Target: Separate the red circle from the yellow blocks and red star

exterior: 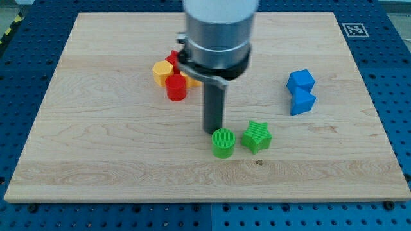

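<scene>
The red circle [176, 88] stands near the board's upper middle, touching a yellow hexagon-like block [162, 71] at its upper left. A second yellow block [189, 81] shows at its right, partly hidden by the arm. The red star [172, 59] sits just above them, partly hidden by the arm. My tip [213, 131] rests on the board below and to the right of this cluster, clear of the red circle and just above the green circle [223, 142].
A green star [257, 136] lies right of the green circle. Two blue blocks [300, 81] [302, 102] stand one behind the other in view at the right. The wooden board [96, 147] is ringed by a blue perforated table [392, 70].
</scene>
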Robot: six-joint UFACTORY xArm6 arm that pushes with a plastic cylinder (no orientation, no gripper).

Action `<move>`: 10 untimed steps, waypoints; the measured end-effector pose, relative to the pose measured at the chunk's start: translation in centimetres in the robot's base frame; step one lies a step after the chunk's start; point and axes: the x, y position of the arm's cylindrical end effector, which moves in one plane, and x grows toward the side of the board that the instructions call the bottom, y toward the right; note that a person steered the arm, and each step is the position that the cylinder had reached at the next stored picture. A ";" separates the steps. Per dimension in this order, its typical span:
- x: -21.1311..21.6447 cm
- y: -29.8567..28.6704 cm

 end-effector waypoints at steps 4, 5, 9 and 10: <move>-5.8 -1.3; -5.8 -4.0; -11.2 -16.9; -14.4 -21.0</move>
